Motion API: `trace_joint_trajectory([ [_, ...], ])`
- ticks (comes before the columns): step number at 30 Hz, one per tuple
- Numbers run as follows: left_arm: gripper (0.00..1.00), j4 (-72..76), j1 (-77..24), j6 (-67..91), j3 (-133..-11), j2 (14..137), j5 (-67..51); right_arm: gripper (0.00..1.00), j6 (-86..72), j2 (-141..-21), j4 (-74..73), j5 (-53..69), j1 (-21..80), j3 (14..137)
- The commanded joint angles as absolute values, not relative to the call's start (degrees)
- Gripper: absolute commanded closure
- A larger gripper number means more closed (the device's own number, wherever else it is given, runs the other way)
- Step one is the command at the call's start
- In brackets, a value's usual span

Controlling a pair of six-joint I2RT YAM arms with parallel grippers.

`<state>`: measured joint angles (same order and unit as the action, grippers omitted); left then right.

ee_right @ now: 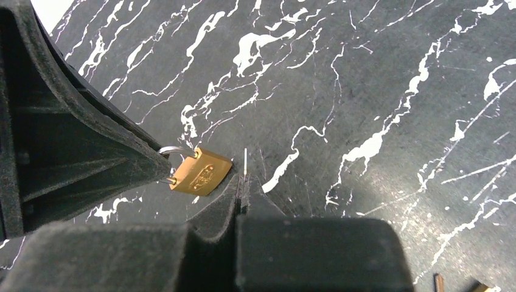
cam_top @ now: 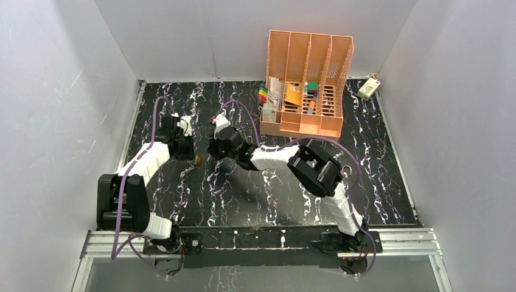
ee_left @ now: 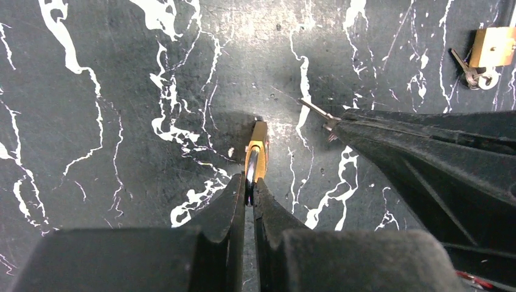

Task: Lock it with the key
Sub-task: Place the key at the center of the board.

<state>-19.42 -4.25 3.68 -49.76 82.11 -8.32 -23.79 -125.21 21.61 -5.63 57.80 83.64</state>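
Brass rectangular padlock (ee_right: 201, 172): shackle (ee_right: 173, 149) clamped in left tool (ee_left: 249, 196). Thin silver key (ee_right: 245, 159): pinched in right tool (ee_right: 242, 190), just beside padlock. Step: alignment; next likely needs precise blade insertion.

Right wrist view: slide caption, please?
Right gripper pinches the key beside the brass padlock held by the left gripper.

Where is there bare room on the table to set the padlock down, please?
The table is bare at the front middle, between the left arm and right arm, and along the back, left of the organizer. It is crowded left of centre, where the left gripper holds the padlock and the right gripper holds the key.
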Motion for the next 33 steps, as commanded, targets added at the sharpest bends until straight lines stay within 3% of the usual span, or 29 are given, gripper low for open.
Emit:
trace_joint_trajectory([
  [1, 1.00, -18.6, -4.2, 2.8, -50.7, 82.8, -5.3, 1.00, -23.7, -126.7, 23.7, -7.4, 58.8, 87.1],
  [7, 0.86, -18.5, -4.2, 2.9, -51.2, 83.0, -4.6, 1.00, -24.0, -127.3, 22.1, -8.3, 59.1, 87.1],
  [13, 0.57, -18.6, -4.2, 2.9, -52.0, 82.3, -3.1, 0.77, -24.0, -125.7, 20.9, -8.0, 59.1, 85.2],
  [19, 0.44, -19.6, -4.2, 2.5, -53.9, 81.9, -1.9, 0.56, -24.3, -122.3, 21.6, -7.9, 59.1, 80.6],
  [24, 0.41, -19.9, -4.2, 2.5, -55.2, 81.8, -1.8, 0.49, -21.5, -118.7, 21.4, -9.6, 59.1, 78.2],
  [27, 0.34, -19.9, -4.2, 2.7, -55.5, 81.7, -1.5, 0.45, -19.0, -115.9, 21.4, -11.1, 59.2, 76.7],
  [30, 0.24, -19.4, -4.2, 3.5, -55.7, 81.3, -2.4, 0.34, -16.5, -112.7, 20.7, -12.6, 59.2, 75.7],
  [32, 0.23, -18.9, -4.2, 4.0, -55.9, 80.9, -3.9, 0.12, -15.8, -110.8, 18.3, -15.3, 59.1, 75.6],
  [33, 0.23, -18.7, -4.2, 4.3, -56.0, 80.6, -4.7, 0.06, -15.4, -109.8, 16.9, -16.3, 59.0, 75.7],
])
